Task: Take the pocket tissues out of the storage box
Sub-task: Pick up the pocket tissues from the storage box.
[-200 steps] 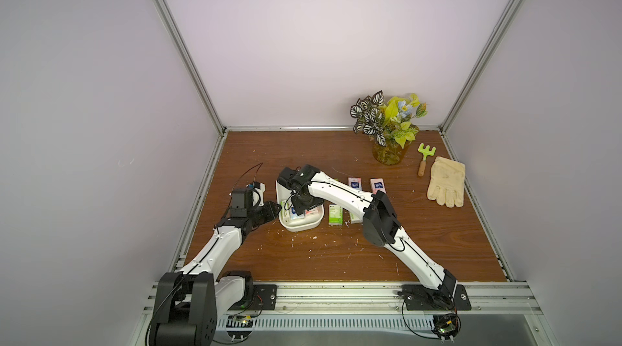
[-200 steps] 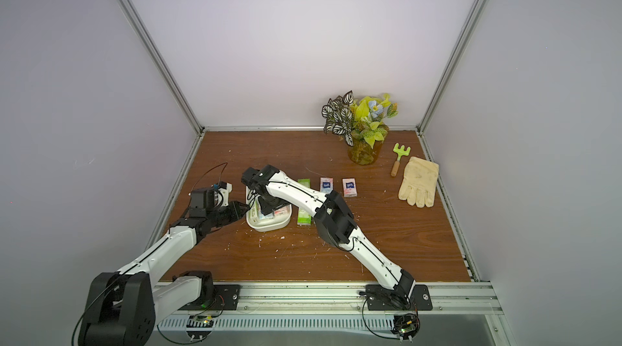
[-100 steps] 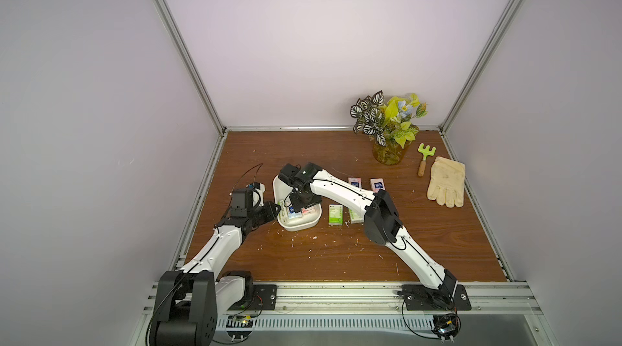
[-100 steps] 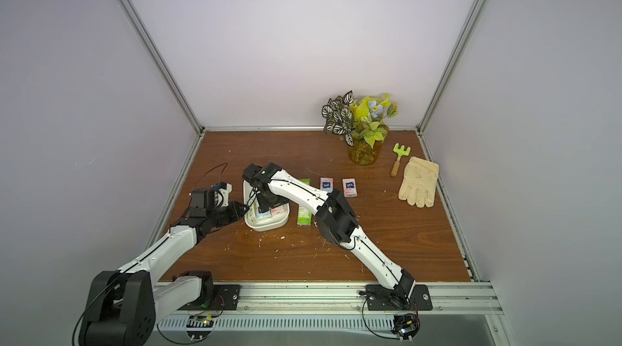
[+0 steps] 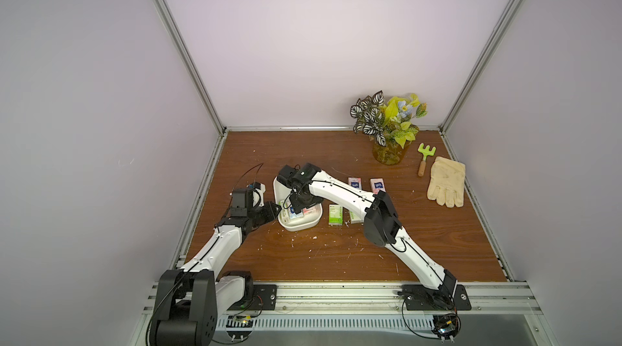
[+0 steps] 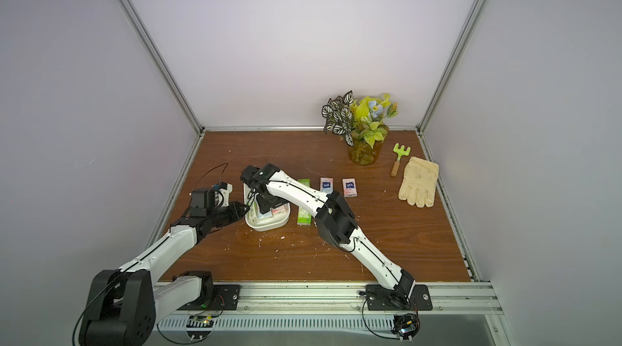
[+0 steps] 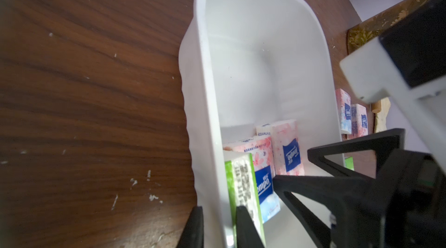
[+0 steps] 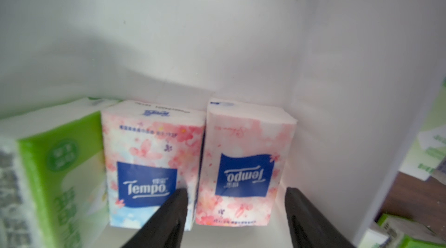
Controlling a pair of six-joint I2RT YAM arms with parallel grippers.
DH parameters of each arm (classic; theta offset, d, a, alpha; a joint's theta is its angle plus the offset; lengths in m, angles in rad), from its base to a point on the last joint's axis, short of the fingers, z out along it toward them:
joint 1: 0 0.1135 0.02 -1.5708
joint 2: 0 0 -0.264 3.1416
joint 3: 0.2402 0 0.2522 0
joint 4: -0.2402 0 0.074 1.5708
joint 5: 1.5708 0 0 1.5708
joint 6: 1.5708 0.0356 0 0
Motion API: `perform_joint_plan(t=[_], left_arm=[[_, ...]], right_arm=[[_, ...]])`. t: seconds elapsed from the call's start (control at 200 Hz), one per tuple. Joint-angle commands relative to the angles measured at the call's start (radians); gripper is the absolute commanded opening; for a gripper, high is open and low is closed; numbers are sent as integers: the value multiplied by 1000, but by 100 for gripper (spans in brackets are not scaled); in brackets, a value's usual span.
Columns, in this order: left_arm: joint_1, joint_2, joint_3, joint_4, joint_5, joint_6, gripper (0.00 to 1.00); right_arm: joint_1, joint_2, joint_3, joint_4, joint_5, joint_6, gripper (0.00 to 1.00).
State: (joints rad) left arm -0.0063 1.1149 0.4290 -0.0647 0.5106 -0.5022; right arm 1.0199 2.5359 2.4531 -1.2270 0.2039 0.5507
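Observation:
The white storage box [image 5: 299,224] [image 6: 266,226] lies on the table's left part. My left gripper [image 5: 276,209] [image 7: 219,210] is shut on its near wall [image 7: 210,90], one finger outside and one inside. In the box stand a green packet [image 8: 60,162] [image 7: 241,186], a pink-and-blue packet [image 8: 149,162] and a pink packet [image 8: 243,169]. My right gripper [image 5: 297,203] [image 8: 236,191] reaches down into the box, open, with its fingers either side of the pink packet. Outside the box lie green pocket tissues [image 5: 335,214] [image 6: 304,182] and two pink ones [image 5: 354,183] [image 5: 377,185].
An amber vase with a plant [image 5: 390,155] stands at the back right. Beside it are a small green rake [image 5: 425,155] and a cream glove [image 5: 446,186]. White crumbs dot the wooden table [image 5: 319,250]. Walls close in three sides.
My right gripper has shifted slightly inside the box and its jaws have spread a little. The left arm has stayed where it was, still holding the box wall.

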Motion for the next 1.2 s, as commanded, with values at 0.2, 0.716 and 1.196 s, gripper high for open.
perform_joint_plan(t=[0.2, 0.716, 1.196], left_arm=[[10, 15, 5, -21, -20, 10, 18], [9, 21, 7, -26, -18, 13, 14], [9, 22, 8, -27, -20, 13, 14]], right_arm=[[-6, 34, -24, -40, 8, 11, 71], [-9, 0, -116, 151, -142, -17, 65], [-14, -16, 81, -3, -9, -28, 64]])
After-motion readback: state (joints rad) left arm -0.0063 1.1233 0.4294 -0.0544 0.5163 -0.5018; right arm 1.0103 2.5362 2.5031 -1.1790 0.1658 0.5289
